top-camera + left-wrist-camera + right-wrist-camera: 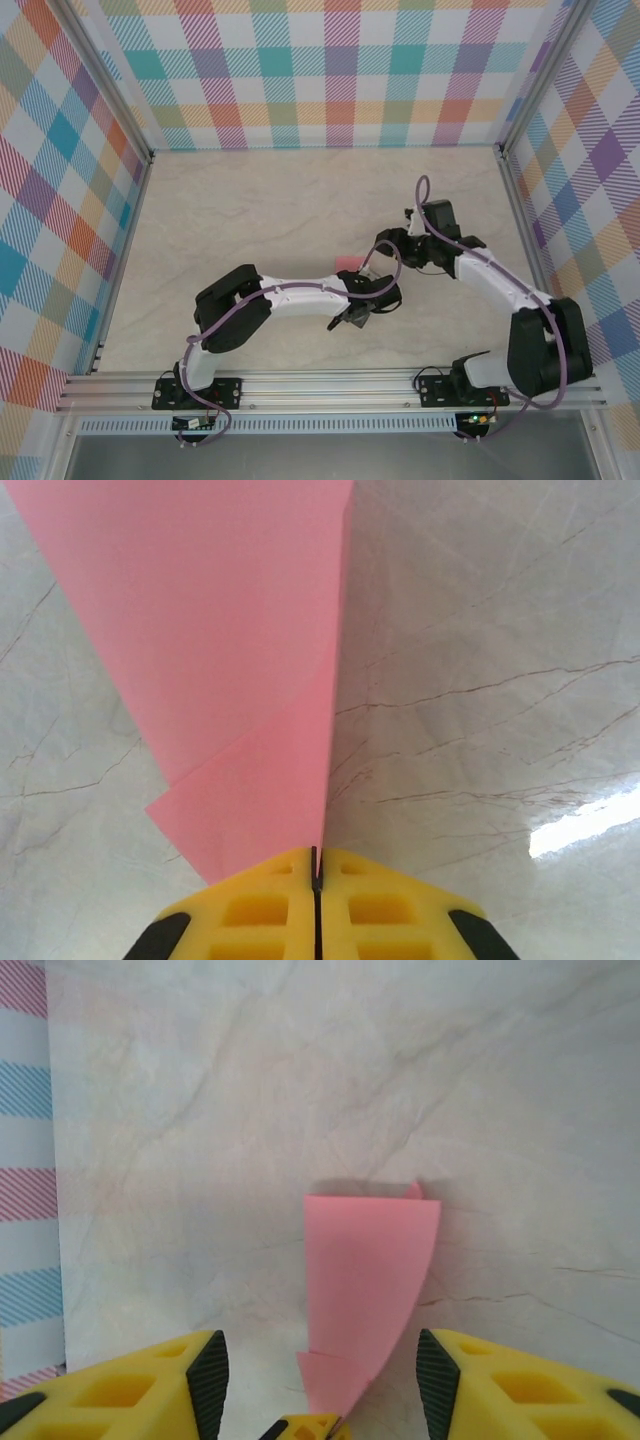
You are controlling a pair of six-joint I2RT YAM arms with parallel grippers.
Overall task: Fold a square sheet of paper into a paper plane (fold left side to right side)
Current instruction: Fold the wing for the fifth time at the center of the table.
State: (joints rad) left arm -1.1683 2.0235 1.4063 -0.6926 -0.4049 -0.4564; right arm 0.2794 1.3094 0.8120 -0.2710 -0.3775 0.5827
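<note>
The pink sheet of paper (240,660) is folded into a narrow layered shape that lifts off the marble table. My left gripper (318,865) is shut on its near edge, the yellow fingers (250,910) pressed together with the paper pinched in the slit. In the right wrist view the paper (370,1280) stands between and just beyond my right gripper (322,1380), whose jaws are open and apart from it. From above, a small patch of the paper (350,262) shows between the left gripper (352,318) and the right gripper (385,243).
The marble tabletop (260,210) stretches toward the back and left. Checked walls (320,70) enclose it on three sides, with metal frame posts (510,190) at the corners. Both arms cross the middle of the table, close together.
</note>
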